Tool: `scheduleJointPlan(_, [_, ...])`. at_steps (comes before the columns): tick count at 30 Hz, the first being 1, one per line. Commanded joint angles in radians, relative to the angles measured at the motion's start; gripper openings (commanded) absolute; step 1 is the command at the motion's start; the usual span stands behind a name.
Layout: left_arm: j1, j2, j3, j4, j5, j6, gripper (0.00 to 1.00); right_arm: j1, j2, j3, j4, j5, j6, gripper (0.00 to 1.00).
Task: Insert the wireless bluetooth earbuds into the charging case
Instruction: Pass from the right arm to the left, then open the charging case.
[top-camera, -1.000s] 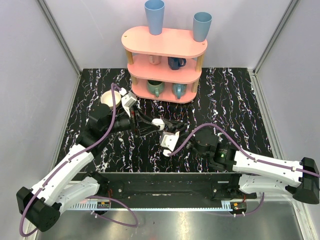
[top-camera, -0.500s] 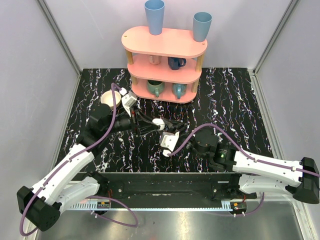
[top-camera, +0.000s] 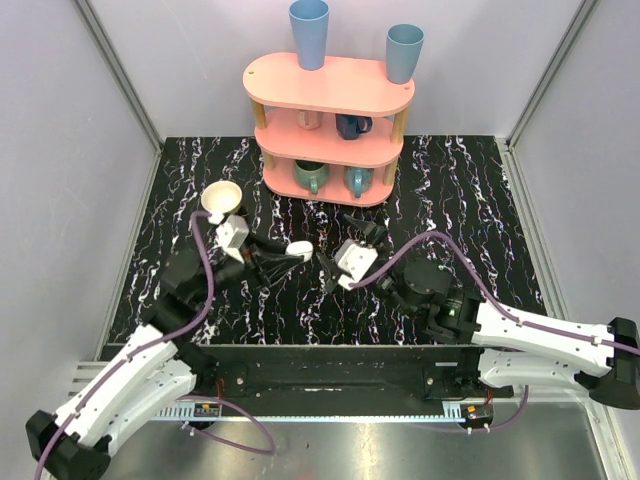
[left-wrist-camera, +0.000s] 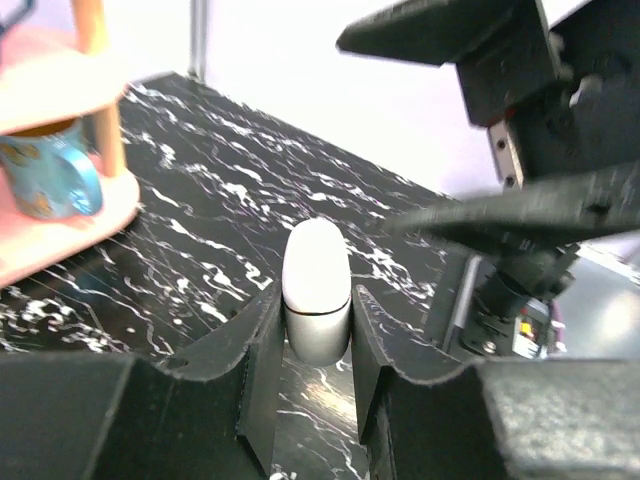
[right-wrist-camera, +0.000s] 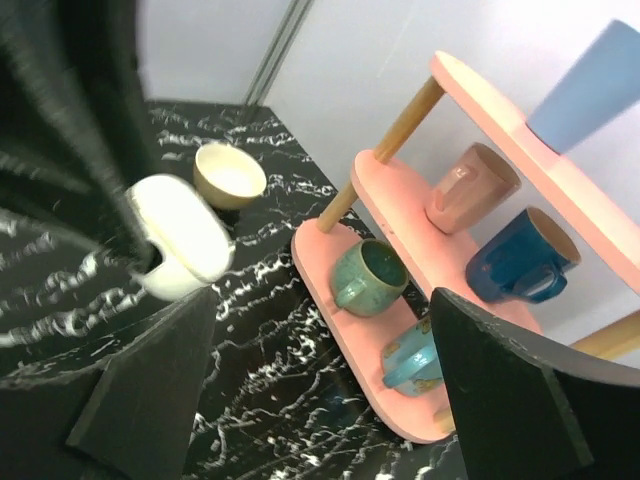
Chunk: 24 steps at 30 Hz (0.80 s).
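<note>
1. On the left, your left gripper (left-wrist-camera: 315, 312) was clamped on the charging case (left-wrist-camera: 316, 272). One finger pressed on each of its two flat sides. The cream bowl (top-camera: 222, 197) stood behind this arm, well apart from the case.
2. The case was at the middle of the black marbled table (top-camera: 470, 200), in front of the pink shelf (top-camera: 330, 100). It appeared to be lifted off the surface. It lay between the two claws and just to the left of the right one. The left arm was therefore the nearer one, because it already held the case.
3. On the right, your right gripper (right-wrist-camera: 322, 300) had its fingers wide apart and held nothing. In the right wrist view the case showed at the left side, beyond the left finger and not between the two fingers.
4. The long axis of the case ran along the left fingers, roughly left to right across the table. Its rounded free end pointed away from the left wrist, toward the right claw.
5. I could not see the earbuds in any view. I also could not tell if the lid was open, since only a thin seam showed across the body. I judge that the next move depended on which end of the case faced the right claw.
</note>
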Motion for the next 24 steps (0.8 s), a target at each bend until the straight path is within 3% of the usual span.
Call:
scheduleJointPlan(1, [-0.004, -0.107, -0.090, 0.278, -0.135, 0.100, 0.00, 0.002, -0.026, 0.183, -0.091, 0.178, 0.331, 0.95])
scheduleJointPlan(5, [-0.006, -0.151, -0.166, 0.379, -0.175, 0.116, 0.00, -0.004, 0.037, 0.376, -0.365, 0.181, 0.581, 0.95])
scheduleJointPlan(12, [-0.014, -0.154, -0.213, 0.528, -0.223, 0.138, 0.00, -0.030, 0.160, 0.613, -0.616, -0.003, 0.946, 0.96])
scheduleJointPlan(17, [-0.017, -0.137, -0.208, 0.607, -0.194, 0.140, 0.00, -0.077, 0.186, 0.645, -0.680, -0.147, 1.052, 0.95])
scheduleJointPlan(24, [-0.020, -0.114, -0.187, 0.628, -0.108, 0.109, 0.00, -0.099, 0.244, 0.680, -0.725, -0.196, 1.043, 0.93])
